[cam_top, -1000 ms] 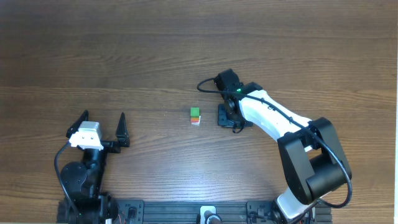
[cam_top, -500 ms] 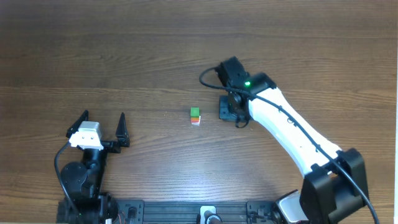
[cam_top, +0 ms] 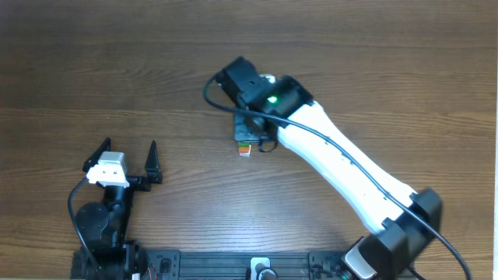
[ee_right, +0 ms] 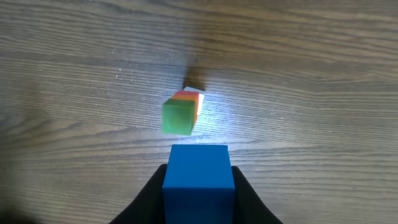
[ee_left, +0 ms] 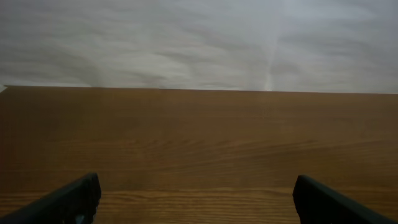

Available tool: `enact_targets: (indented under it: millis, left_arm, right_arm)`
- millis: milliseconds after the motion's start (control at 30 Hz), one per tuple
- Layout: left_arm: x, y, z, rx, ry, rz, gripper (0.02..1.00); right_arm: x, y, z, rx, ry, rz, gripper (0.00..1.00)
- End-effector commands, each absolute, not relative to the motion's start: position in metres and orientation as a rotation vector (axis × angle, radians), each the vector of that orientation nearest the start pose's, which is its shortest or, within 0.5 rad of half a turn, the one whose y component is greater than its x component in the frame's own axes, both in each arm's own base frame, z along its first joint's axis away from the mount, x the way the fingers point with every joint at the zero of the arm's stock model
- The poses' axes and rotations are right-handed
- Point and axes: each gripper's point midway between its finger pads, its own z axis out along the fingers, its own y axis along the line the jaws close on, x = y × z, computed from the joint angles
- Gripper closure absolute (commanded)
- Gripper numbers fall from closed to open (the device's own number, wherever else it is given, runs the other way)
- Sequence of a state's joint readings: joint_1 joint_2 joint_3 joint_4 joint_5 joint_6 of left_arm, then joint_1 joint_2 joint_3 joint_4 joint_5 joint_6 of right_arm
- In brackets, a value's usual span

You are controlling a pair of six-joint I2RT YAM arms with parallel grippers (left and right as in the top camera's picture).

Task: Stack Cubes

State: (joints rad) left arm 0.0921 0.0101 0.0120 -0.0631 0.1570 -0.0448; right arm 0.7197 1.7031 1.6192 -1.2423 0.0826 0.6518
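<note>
My right gripper hangs over the small cube stack near the table's middle, hiding part of it from above. In the right wrist view it is shut on a blue cube, gripped between the dark fingers. Below and just beyond the blue cube stands the stack: a green cube on top, an orange cube under it and a white cube at the base. My left gripper rests open at the near left, with nothing between its fingers.
Bare brown wood table lies all around the stack. The right arm's white link runs diagonally from the near right to the middle. A pale wall rises beyond the table's far edge.
The right arm has swung left from beside the stack to above it, carrying the blue cube. The left arm has stayed still.
</note>
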Motion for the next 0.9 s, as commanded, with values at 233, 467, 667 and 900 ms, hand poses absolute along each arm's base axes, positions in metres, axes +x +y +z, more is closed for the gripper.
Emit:
enact_targets:
  millis: [233, 467, 667, 900]
  left_arm:
    - [0.246, -0.002, 0.161, 0.014, 1.630, -0.073, 0.020]
    - [0.246, -0.002, 0.161, 0.014, 1.630, -0.073, 0.023]
    - [0.246, -0.002, 0.161, 0.014, 1.630, -0.073, 0.020]
    - [0.246, -0.002, 0.161, 0.014, 1.630, -0.073, 0.018]
  right_arm:
    - [0.281, 0.256, 0.140, -0.004, 2.987, 0.072, 0.923]
    - [0.282, 0.257, 0.131, 0.004, 3.004, 0.049, 0.925]
    - [0.284, 0.259, 0.118, 0.002, 3.023, 0.023, 0.923]
    - [0.287, 0.262, 0.117, 0.003, 3.014, 0.035, 0.921]
